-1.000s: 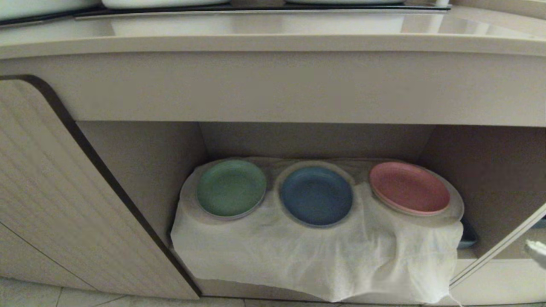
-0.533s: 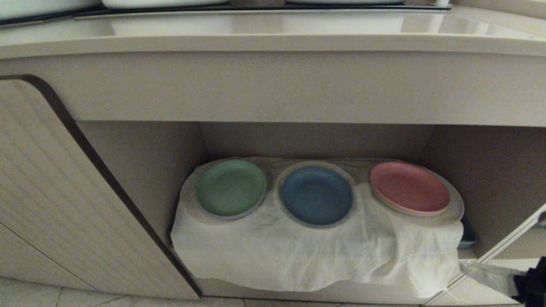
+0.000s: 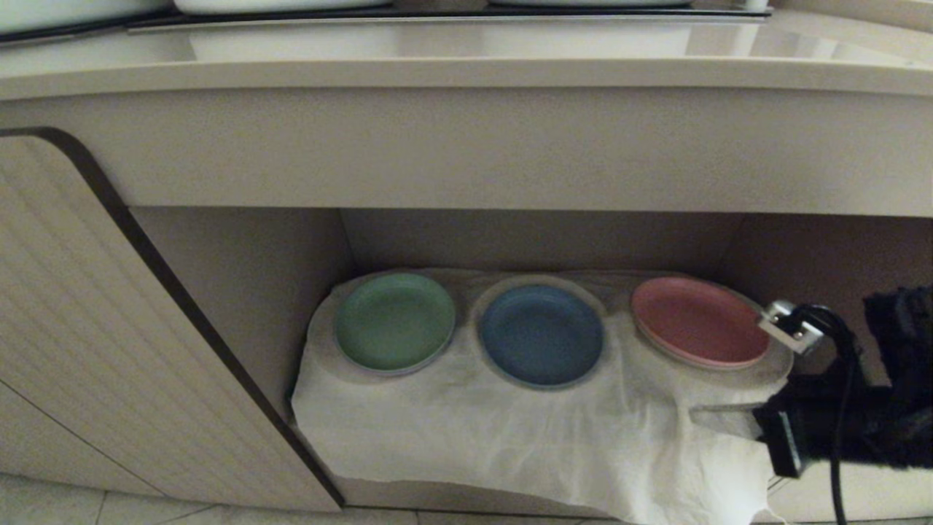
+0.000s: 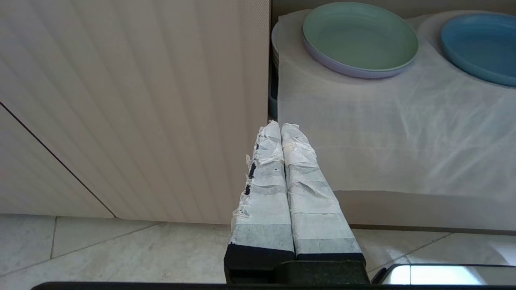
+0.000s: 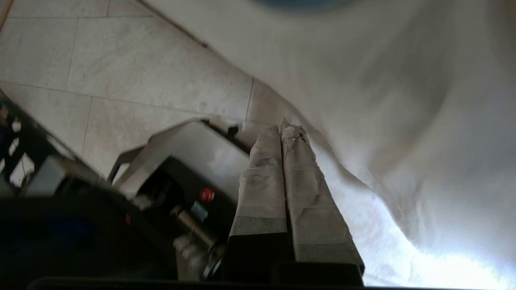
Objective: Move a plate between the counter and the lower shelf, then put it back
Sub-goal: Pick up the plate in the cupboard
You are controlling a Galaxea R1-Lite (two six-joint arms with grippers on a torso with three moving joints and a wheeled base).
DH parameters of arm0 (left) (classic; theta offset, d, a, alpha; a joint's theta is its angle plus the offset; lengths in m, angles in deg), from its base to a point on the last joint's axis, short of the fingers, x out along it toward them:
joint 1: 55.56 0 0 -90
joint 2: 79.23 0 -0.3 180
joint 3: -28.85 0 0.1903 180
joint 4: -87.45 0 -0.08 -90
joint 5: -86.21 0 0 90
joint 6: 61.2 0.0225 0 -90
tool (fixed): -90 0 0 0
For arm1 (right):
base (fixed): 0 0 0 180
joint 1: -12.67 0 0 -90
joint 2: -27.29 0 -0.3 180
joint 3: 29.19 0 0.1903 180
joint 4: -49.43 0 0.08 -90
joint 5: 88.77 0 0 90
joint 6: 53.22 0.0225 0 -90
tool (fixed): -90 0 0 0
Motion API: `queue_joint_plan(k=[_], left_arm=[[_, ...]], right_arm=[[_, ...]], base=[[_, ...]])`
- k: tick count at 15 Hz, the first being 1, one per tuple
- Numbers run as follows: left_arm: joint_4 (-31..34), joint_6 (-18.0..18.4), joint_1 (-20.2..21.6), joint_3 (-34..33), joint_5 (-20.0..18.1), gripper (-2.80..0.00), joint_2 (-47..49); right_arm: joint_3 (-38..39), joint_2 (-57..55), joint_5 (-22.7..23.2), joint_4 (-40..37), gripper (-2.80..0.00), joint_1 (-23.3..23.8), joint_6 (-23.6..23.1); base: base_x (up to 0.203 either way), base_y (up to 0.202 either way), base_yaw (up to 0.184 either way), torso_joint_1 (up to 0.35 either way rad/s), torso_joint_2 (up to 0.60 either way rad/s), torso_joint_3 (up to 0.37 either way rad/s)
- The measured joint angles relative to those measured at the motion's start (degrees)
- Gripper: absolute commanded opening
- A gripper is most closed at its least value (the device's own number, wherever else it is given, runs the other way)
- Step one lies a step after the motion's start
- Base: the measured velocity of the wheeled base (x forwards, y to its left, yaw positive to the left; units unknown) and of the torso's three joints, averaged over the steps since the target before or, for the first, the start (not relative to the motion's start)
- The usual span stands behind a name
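The plate (image 3: 541,334) is seated at centre frame on the white cloth (image 3: 510,430) of the lower shelf (image 3: 248,292), between the green plate (image 3: 394,321) and the pink plate (image 3: 698,319). The right gripper (image 3: 696,417) is presented at lower right, fingers pressed together and empty, presumably for approach. The left gripper (image 4: 279,128) is parked closed.

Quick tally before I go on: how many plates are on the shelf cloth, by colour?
Green plate: 1
Blue plate: 1
Pink plate: 1
Total: 3 plates, side by side on the white cloth in the lower shelf.
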Motion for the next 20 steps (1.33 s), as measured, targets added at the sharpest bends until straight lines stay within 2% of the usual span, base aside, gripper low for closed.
queue_joint_plan(k=[4,8,12,16,20], left_arm=[[0.0,0.0,0.0,0.0,0.0,-2.8,0.0],[0.0,0.0,0.0,0.0,0.0,-2.8,0.0],[0.0,0.0,0.0,0.0,0.0,-2.8,0.0],[0.0,0.0,0.0,0.0,0.0,-2.8,0.0],[0.0,0.0,0.0,0.0,0.0,-2.8,0.0]], right_arm=[[-12.5,-10.6,-0.2,-7.0,-2.8,-1.8,0.7],[-21.4,-19.3,-0.2,-7.9,-2.8,-5.7,6.3],[-22.9,-23.8,-0.3,-7.5,-2.8,-6.5,7.0],[-24.0,-26.4,-0.3,-3.8,-2.8,-6.5,11.5],[-25.6,-28.0,-0.4,-4.2,-2.8,-6.5,13.8]], base=[[0.0,0.0,0.0,0.0,0.0,0.0],[0.0,0.0,0.0,0.0,0.0,0.0],[0.0,0.0,0.0,0.0,0.0,0.0],[0.0,0.0,0.0,0.0,0.0,0.0],[0.0,0.0,0.0,0.0,0.0,0.0]])
